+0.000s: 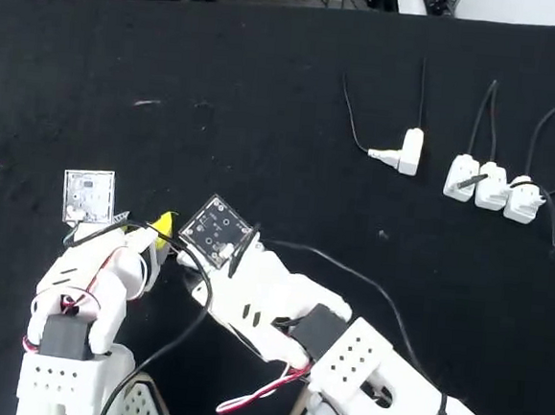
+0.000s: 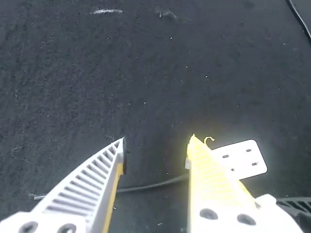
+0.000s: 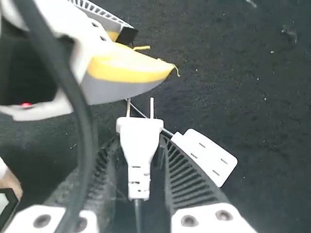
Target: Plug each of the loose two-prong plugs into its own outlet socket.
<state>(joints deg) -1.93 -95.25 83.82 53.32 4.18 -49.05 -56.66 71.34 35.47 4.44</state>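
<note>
- My right gripper (image 3: pixel 140 143) is pinching the two-prong plug (image 3: pixel 138 158) by its body, with the prongs pointing away from my wrist.
- The outlet socket (image 3: pixel 206 156) is lying just beside my right finger, seemingly clear of the prongs.
- My left gripper (image 2: pixel 156 141) is hovering low over the black table (image 2: pixel 146 58), jaws spread, tip close to my right one.

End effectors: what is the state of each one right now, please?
Left end effector: open, holding nothing.
Right end effector: closed on a two-prong plug.
</note>
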